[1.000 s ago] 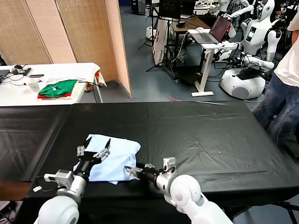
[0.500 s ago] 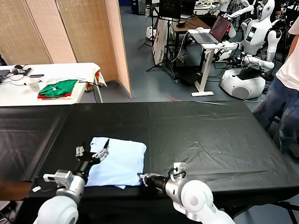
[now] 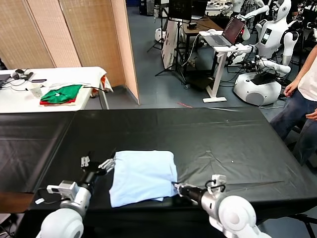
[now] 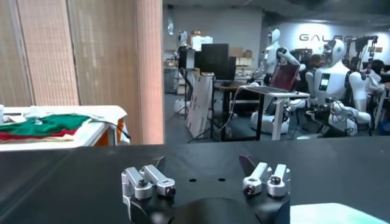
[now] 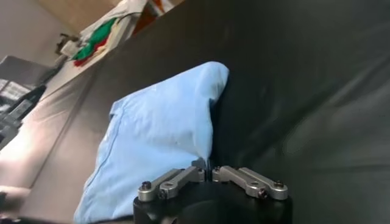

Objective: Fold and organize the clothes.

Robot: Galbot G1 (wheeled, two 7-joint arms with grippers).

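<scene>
The light-blue T-shirt (image 3: pixel 143 177) lies folded in a compact, almost square bundle on the black tabletop (image 3: pixel 223 134), near the front edge and a little to the left of the middle. The right gripper (image 3: pixel 177 187) is at the near right corner of the bundle, and its jaws are pressed together on the hem of the cloth, as is seen in the right wrist view, where the blue fabric (image 5: pixel 159 134) runs down into the closed fingertips (image 5: pixel 203 165). The left gripper (image 3: pixel 98 165) is held just beside the left edge of the shirt with its jaws wide apart, and nothing is between them.

The step in hand is judged to be the positioning of the folded shirt: the bundle is gripped by one corner, probably to be dragged or straightened. For the next move a low, slow pull is called for, so that the layers are not opened, and then the corner has to be released. The folding itself seems nearly finished.

The tabletop is covered with a black, slightly wrinkled sheet. Behind it to the left a white table (image 3: pixel 74 74) is seen with green-and-red folded garments (image 3: pixel 61 93) on it. Farther back a laptop (image 3: pixel 233 30) on a stand, white robots (image 3: pixel 270 44) and a person (image 3: pixel 302 94) at the right edge are visible.
</scene>
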